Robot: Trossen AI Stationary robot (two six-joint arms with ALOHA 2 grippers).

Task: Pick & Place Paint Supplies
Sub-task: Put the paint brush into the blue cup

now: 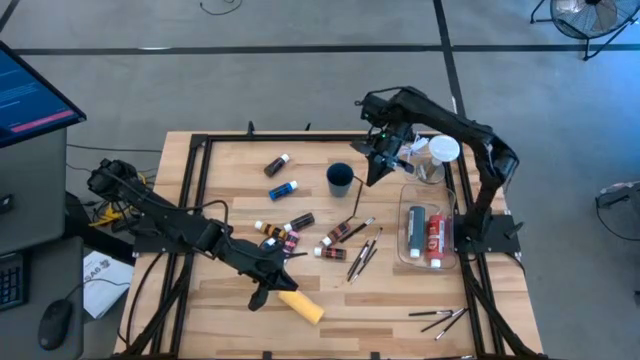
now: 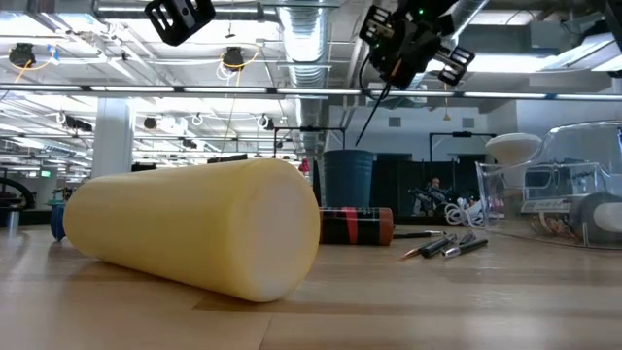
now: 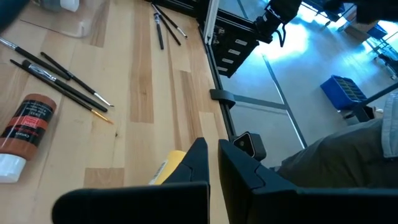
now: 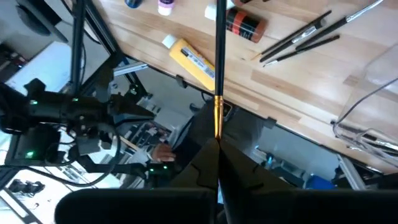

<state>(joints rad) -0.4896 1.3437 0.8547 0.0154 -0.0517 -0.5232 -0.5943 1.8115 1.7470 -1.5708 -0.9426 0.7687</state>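
My right gripper [image 1: 383, 158] hangs high above the table's far right part, shut on a thin dark-handled brush [image 4: 219, 62]. The brush slants down toward a dark cup [image 1: 339, 180]. My left gripper [image 1: 262, 295] is shut and hovers near the front edge, beside the big yellow bottle [image 1: 302, 306] lying on its side. In the low view it is raised well above that bottle [image 2: 194, 228]. Small tubes lie mid-table: blue [image 1: 283, 189], brown [image 1: 277, 164] and several white-capped ones [image 1: 285, 232]. Loose brushes [image 1: 360, 260] lie right of them. My right gripper pinches the brush between its two shut fingers, at the bristle end, just in front of the brass ferrule [image 4: 217, 118]. The dark handle [image 2: 371, 107] points away from the fingers and slants down toward the cup. The brush is lifted clear of the table and of the cup [image 2: 348, 180].
A clear tray [image 1: 430, 205] at the right holds a dark tube and a red tube. A clear jar with a white lid [image 1: 442, 152] stands behind it, close to my right gripper. More brushes [image 1: 440, 318] lie at the front right. Black frame rails run along the table's edges.
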